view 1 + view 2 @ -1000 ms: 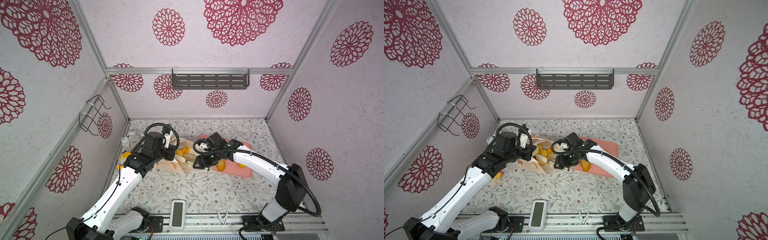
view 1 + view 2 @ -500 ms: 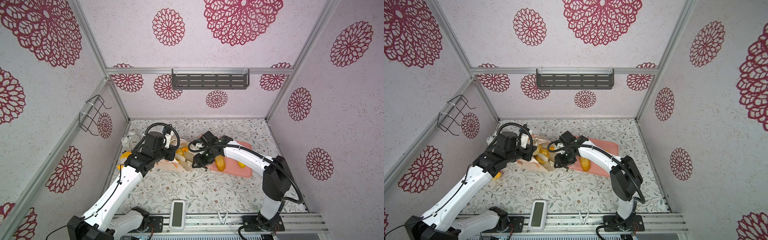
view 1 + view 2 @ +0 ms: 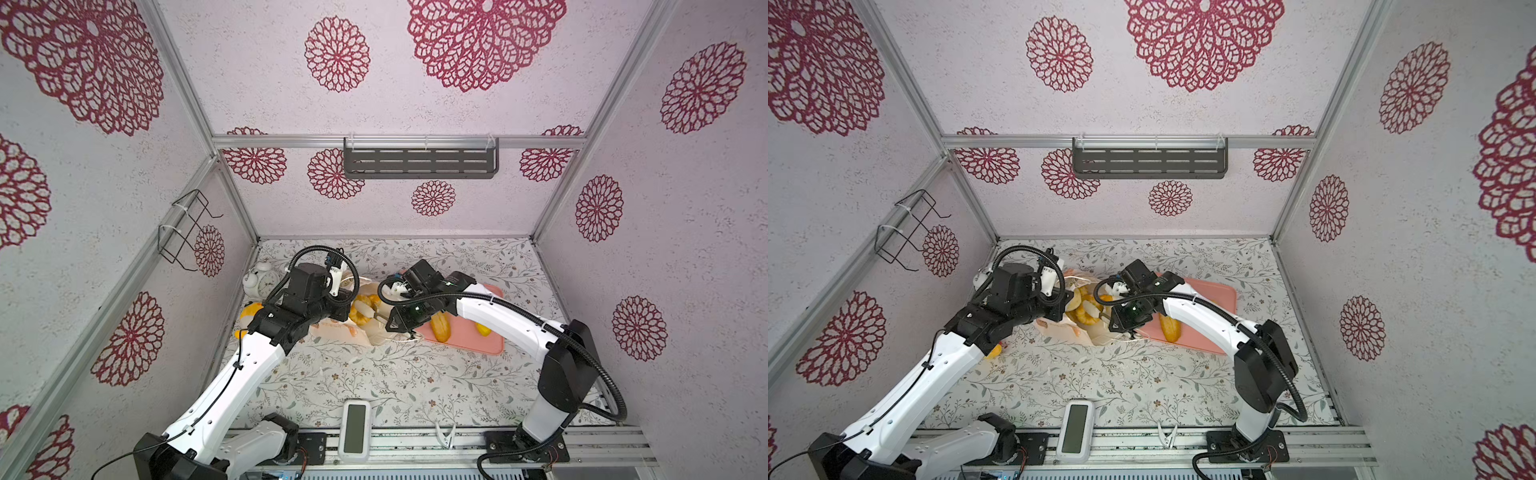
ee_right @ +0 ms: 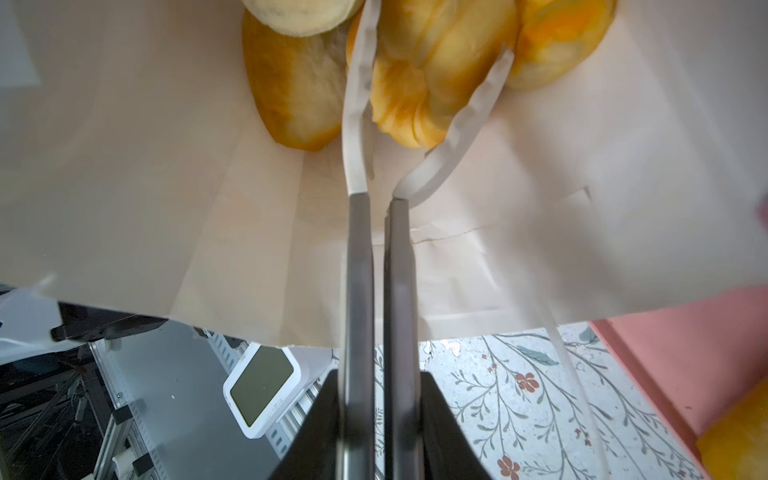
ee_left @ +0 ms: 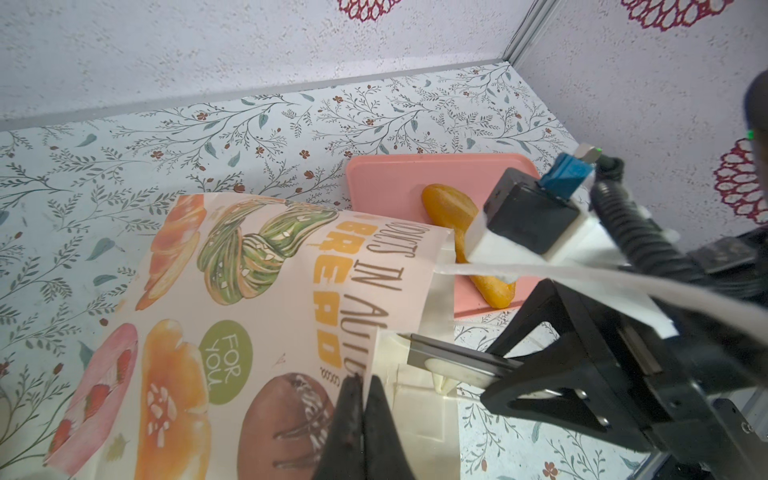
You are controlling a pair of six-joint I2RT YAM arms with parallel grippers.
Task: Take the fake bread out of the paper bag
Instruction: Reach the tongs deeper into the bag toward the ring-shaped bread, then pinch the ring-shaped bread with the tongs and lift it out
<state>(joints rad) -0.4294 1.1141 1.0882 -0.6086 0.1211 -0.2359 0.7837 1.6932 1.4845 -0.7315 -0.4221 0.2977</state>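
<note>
Golden bun [image 4: 424,70] inside paper bag [image 4: 145,187], clasped between right jaws, left jaws pinching bag

Matt cream paper bag [image 5: 257,299], glossy golden fake bread [image 4: 432,70], smooth pink tray [image 5: 390,183], matt floral-printed tabletop [image 5: 166,137]

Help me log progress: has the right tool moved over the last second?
Barely. In both top views the right tool has stayed at the mouth of the paper bag, beside the pink tray, and now grips a fluted bun.
</note>
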